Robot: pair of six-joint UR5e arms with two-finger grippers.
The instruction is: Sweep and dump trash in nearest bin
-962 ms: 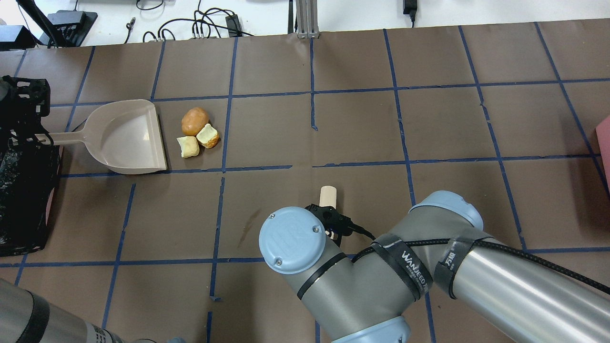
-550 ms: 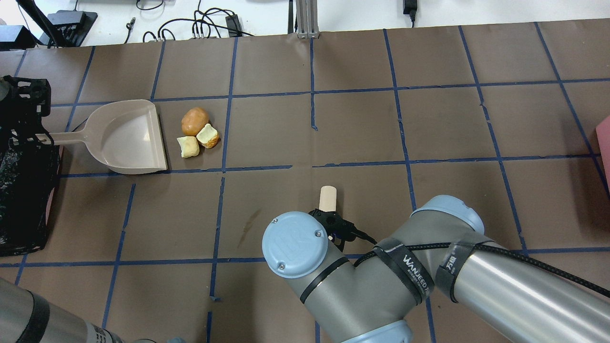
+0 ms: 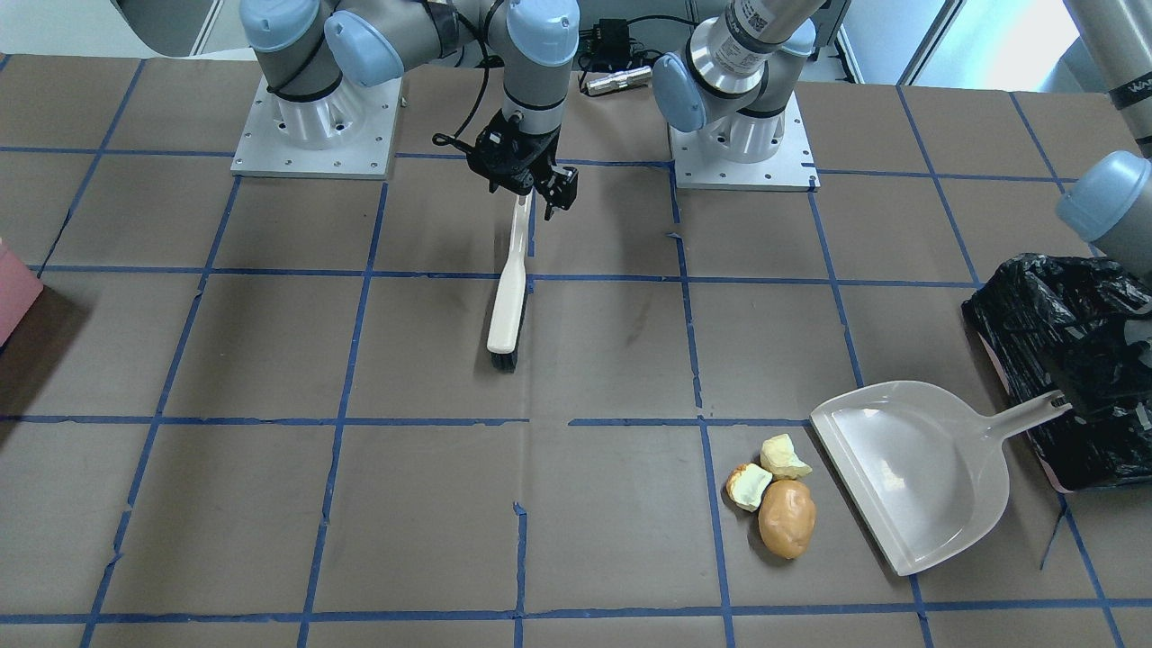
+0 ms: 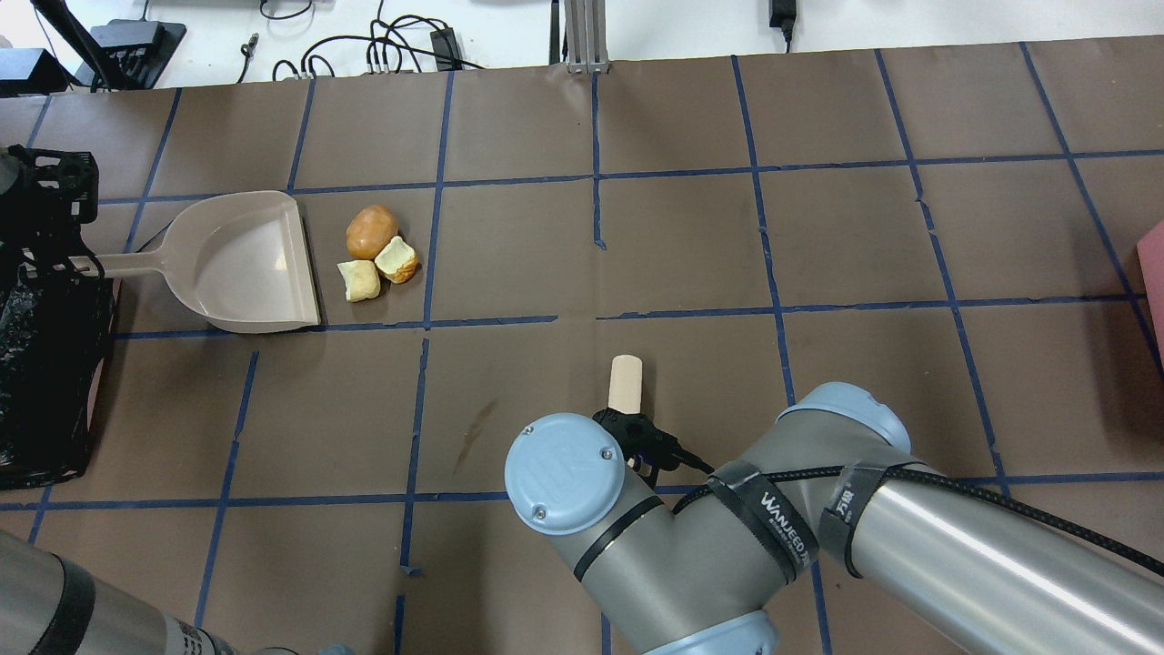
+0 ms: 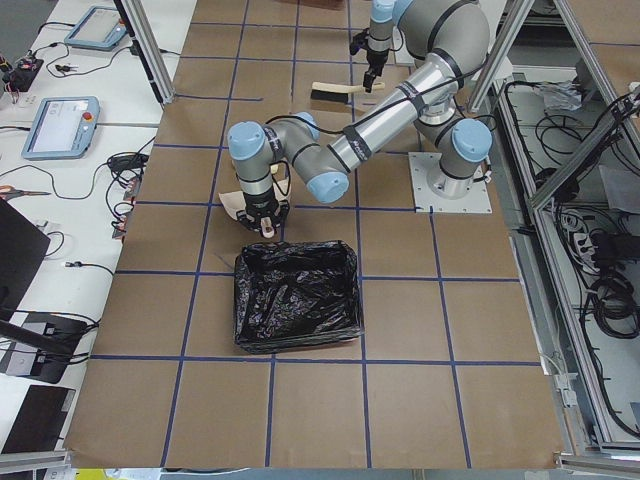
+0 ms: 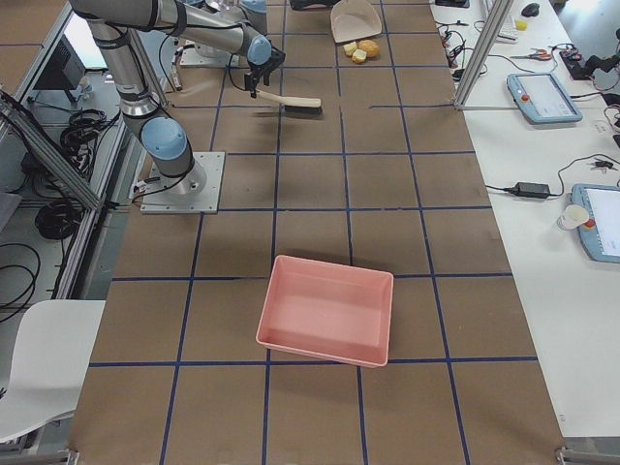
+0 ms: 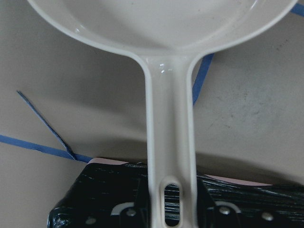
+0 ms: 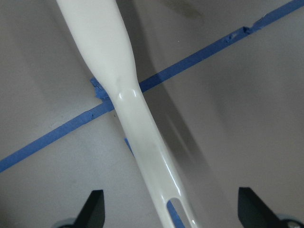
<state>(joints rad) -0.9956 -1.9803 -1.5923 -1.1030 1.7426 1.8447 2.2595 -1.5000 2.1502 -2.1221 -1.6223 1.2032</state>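
Observation:
The trash lies together on the table: an orange-brown lump (image 4: 371, 231) and two pale chunks (image 4: 359, 280) (image 4: 397, 259), just off the open lip of the beige dustpan (image 4: 245, 264). My left gripper (image 7: 171, 209) is shut on the end of the dustpan handle (image 7: 168, 133), over the edge of the black-bagged bin (image 4: 45, 382). A cream hand brush (image 3: 507, 306) lies near the table's middle, bristles away from me. My right gripper (image 8: 171, 209) is open, its fingers wide apart on either side of the brush handle (image 8: 137, 142) without touching it.
A bare pink tray (image 6: 325, 310) sits far off on my right side of the table. Blue tape lines cross the brown surface. Both arm bases (image 3: 310, 126) stand at the table's near edge, and cables lie beyond the far edge.
My right arm has come down a little toward the table. The brush, dustpan, trash and left arm have stayed put.

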